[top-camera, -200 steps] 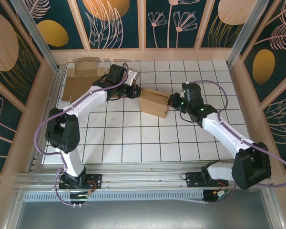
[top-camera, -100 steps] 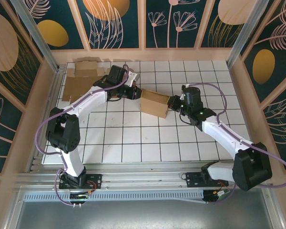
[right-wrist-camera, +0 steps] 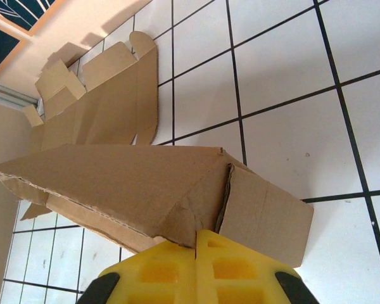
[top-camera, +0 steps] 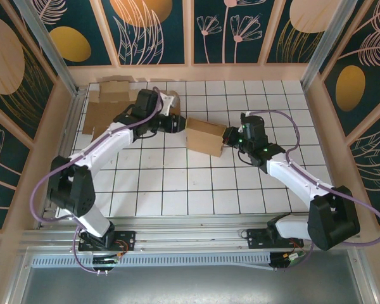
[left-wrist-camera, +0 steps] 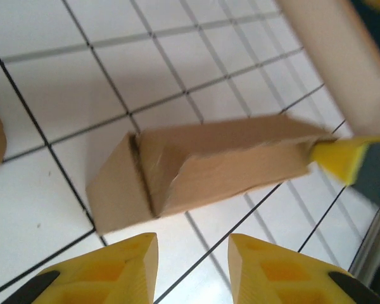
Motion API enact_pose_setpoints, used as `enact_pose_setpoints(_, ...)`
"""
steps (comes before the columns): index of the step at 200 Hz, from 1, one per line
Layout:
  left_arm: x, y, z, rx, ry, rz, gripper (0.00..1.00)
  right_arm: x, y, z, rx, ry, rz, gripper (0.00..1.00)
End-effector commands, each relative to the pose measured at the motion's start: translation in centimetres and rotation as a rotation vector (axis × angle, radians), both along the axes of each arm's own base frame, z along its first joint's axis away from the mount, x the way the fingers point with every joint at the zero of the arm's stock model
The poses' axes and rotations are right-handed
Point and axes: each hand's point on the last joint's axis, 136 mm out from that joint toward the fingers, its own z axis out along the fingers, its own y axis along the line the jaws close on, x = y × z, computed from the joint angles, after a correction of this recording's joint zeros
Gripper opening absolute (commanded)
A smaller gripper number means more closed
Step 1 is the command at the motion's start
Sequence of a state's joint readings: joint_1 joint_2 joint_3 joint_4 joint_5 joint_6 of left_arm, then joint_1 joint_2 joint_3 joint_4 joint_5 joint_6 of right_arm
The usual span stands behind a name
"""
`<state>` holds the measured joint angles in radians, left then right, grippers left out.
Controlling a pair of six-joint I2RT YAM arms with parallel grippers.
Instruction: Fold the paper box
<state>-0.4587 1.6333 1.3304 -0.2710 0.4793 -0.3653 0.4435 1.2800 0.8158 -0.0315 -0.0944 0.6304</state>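
Observation:
A brown paper box point(top-camera: 204, 137) lies on the gridded table point(top-camera: 177, 183), folded into a long block; it also shows in the left wrist view point(left-wrist-camera: 202, 168) and the right wrist view point(right-wrist-camera: 133, 183). My left gripper point(top-camera: 178, 124) sits just off the box's left end, open, with bare table between its yellow fingers point(left-wrist-camera: 193, 244). My right gripper point(top-camera: 230, 134) is shut, its joined tips point(right-wrist-camera: 196, 235) pressed against the box's right end beside a loose end flap point(right-wrist-camera: 266, 212). One of its yellow fingers point(left-wrist-camera: 339, 158) shows at the box's far end in the left wrist view.
A flat unfolded cardboard blank point(top-camera: 107, 104) lies at the back left corner, also visible behind the box point(right-wrist-camera: 107, 95). Wooden walls point(top-camera: 196, 73) ring the table. Open grid lies in front of the box.
My left gripper has opened and drawn back a little from the box's left end, its arm swinging leftward. The right gripper and the box have barely moved.

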Motion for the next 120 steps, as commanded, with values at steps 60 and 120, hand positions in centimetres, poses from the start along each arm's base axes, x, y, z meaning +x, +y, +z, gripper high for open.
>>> enact_pose_setpoints(60, 4.9, 0.1, -0.1, -0.181, 0.174, 0.249, 0.38, -1.5, 0.3, -3.0, -0.091, 0.109, 0.037, 0.01)
enact_pose_setpoints(120, 4.0, -1.1, -3.6, -0.094, 0.218, 0.186, 0.33, -1.6, 0.9, -3.3, -0.099, 0.118, 0.058, 0.01)
